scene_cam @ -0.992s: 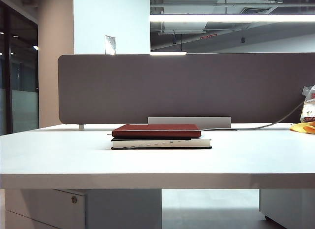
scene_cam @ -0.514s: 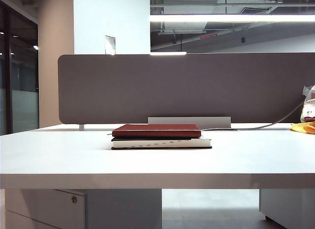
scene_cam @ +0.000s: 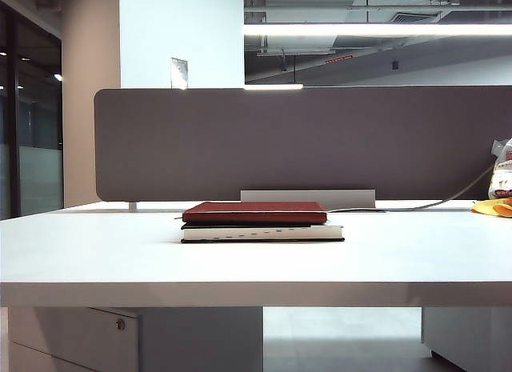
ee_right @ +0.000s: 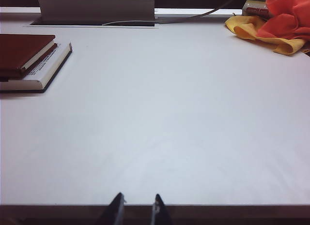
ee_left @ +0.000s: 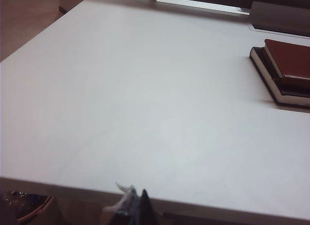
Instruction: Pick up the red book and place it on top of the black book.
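We see the red book (scene_cam: pixel 254 212) lying flat on top of the black book (scene_cam: pixel 262 233), near the middle of the white table (scene_cam: pixel 96 252), w/ its long axis running left-right across the exterior view, parallel to the grey divider (scene_cam: pixel 304 140) behind. It's thin, dark maroon, smooth cover, rounded corners, closed. It sits shifted a bit toward the left & back of the black one, so the lower book's white page block and black cover edge stick out on the right and front. Small dark marks show along that page edge. The left gripper (ee_left: pixel 135 198) hangs at the table's near edge, well apart from the stack, tips pressed together, nothing in them. The right gripper (ee_right: pixel 137 203) also sits at the near edge, far from both books; its tips show a narrow gap, empty. An orange-yellow cloth (ee_right: pixel 271 22) lies at the far right.
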Controlling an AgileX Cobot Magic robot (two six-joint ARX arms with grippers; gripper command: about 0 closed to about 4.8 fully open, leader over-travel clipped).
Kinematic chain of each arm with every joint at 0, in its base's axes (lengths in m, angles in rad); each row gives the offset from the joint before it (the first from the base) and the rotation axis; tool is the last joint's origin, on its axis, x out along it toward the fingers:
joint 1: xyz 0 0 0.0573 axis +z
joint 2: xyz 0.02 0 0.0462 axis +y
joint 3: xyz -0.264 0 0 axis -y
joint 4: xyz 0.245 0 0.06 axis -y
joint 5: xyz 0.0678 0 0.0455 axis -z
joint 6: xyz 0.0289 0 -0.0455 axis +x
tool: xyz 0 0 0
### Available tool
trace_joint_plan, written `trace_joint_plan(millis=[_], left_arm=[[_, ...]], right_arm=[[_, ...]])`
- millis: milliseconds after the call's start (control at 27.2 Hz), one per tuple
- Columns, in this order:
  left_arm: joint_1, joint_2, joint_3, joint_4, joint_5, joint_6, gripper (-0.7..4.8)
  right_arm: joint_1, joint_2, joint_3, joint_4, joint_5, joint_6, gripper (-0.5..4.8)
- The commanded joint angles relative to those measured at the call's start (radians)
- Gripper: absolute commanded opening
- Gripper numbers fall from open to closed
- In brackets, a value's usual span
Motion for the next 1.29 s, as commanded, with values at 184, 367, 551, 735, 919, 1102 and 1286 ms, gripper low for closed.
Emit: trace_joint_plan(millis=[184, 367, 551, 735, 919, 1102, 1286], left_arm=[[-0.001, 0.000, -0.008, 0.008, -0.045, -0.084, -0.05], [-0.001, 0.000, -0.028, 0.067, -0.053, -0.171, -0.05], [-0.001, 0.000, -0.028, 0.062, -0.068, -0.167, -0.05], [-0.001, 0.000, -0.028, 0.062, -0.074, -0.168, -0.05], [-0.001, 0.000, -0.028, 0.064, -0.063, -0.168, -0.05], [-0.001, 0.000, -0.028, 0.064, -0.063, -0.168, -0.05], [-0.001, 0.000, -0.028, 0.064, -0.063, -0.168, -0.05]], right_arm=[[-0.002, 0.000, -0.003, 0.009, -0.002, -0.002, 0.82], [-0.002, 0.000, -0.003, 0.009, -0.002, -0.002, 0.82], [-0.002, 0.000, -0.003, 0.010, -0.002, -0.002, 0.82], [-0.002, 0.000, -0.003, 0.010, -0.002, -0.002, 0.82], [-0.002, 0.000, -0.003, 0.010, -0.002, -0.002, 0.82], [-0.002, 0.000, -0.003, 0.010, -0.002, -0.002, 0.82], [-0.002, 0.000, -0.003, 0.010, -0.002, -0.002, 0.82]])
